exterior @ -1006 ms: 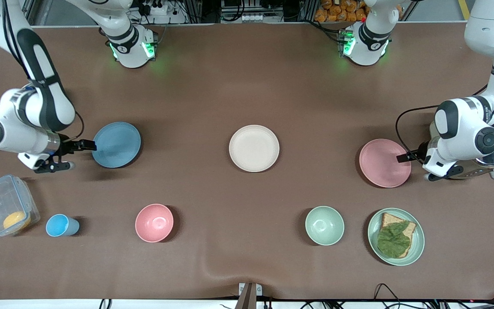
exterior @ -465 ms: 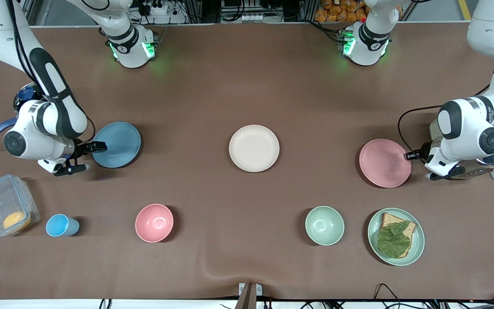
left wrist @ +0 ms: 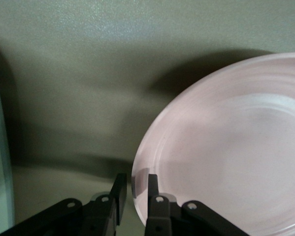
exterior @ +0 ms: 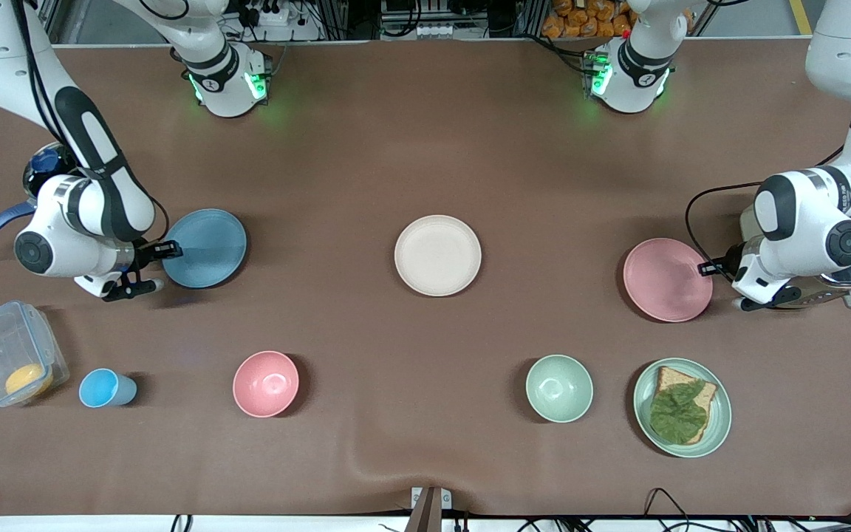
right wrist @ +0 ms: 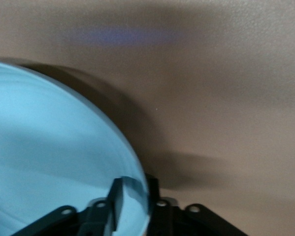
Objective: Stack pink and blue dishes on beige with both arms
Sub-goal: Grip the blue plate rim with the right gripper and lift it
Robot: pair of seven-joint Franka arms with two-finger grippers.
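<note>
- The light blue plate [right wrist: 53, 162] fills much of the right wrist view, its rim tilted clear of the brown table [right wrist: 221, 98].
- The right gripper [right wrist: 133, 196] pinches that rim, one dark finger [right wrist: 115, 199] over the plate's upper face, the other under it.
- The plate's dark shadow lies on the table just beside its edge.

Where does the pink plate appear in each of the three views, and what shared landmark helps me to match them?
Front view: the pink plate lies toward the left arm's end of the table, the left gripper shut on its rim.
Left wrist view: the plate fills much of the picture, its rim between the fingers.
Right wrist view: not in it; only the blue plate shows.
Shared landmark: the left gripper on the pink rim.
</note>
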